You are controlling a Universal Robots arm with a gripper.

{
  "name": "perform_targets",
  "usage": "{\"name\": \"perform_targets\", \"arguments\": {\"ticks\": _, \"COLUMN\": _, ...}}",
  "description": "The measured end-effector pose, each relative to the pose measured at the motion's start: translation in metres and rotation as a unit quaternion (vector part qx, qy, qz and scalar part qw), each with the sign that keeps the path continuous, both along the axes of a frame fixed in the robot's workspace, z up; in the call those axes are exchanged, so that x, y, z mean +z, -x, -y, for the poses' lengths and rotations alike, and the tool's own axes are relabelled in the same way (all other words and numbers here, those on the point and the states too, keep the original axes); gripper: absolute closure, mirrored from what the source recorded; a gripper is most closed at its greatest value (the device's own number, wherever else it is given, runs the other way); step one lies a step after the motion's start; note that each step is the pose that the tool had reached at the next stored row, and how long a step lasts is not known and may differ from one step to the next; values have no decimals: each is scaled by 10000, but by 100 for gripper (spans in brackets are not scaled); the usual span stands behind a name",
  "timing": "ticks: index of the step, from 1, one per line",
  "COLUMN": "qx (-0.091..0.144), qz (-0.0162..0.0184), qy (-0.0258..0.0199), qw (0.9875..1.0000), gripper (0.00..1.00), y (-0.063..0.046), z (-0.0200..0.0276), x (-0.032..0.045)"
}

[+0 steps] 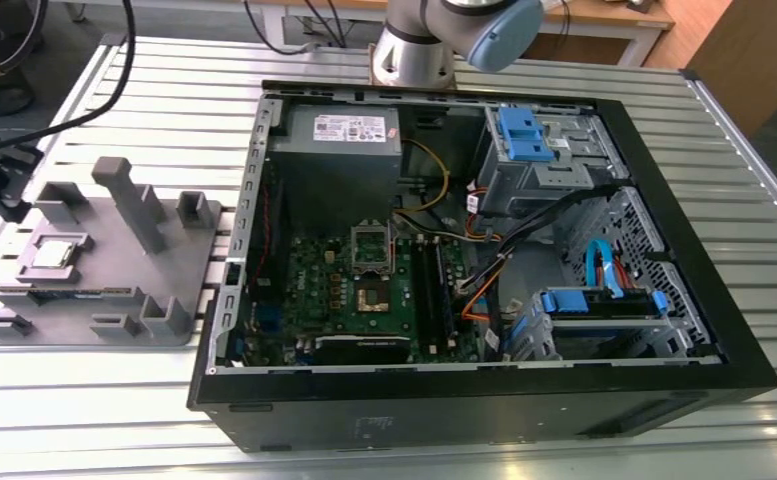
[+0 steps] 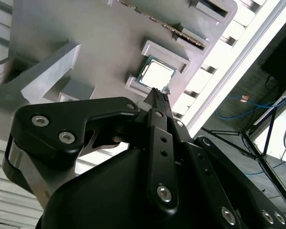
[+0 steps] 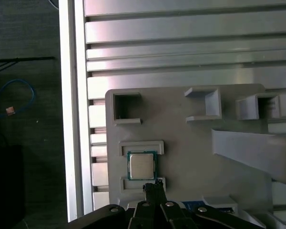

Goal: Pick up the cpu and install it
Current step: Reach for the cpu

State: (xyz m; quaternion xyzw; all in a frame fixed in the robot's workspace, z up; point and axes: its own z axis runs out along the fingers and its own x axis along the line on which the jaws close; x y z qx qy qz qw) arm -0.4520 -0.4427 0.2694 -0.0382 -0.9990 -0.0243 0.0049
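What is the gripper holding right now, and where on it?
Nothing. The cpu lies free in its recess on the grey holder plate; the gripper hangs near its edge, empty.

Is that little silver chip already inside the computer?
No, in the exterior view the cpu lies in a recess of the grey holder plate, beside the open computer case.
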Motion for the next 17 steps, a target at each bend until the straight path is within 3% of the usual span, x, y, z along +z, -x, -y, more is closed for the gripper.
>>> {"name": "perform_targets", "arguments": {"ticks": 17, "qx": 0, "qz": 0, "qy": -2, "qw": 10000, "gripper": 89, "y": 6, "z": 16, "x": -197}}
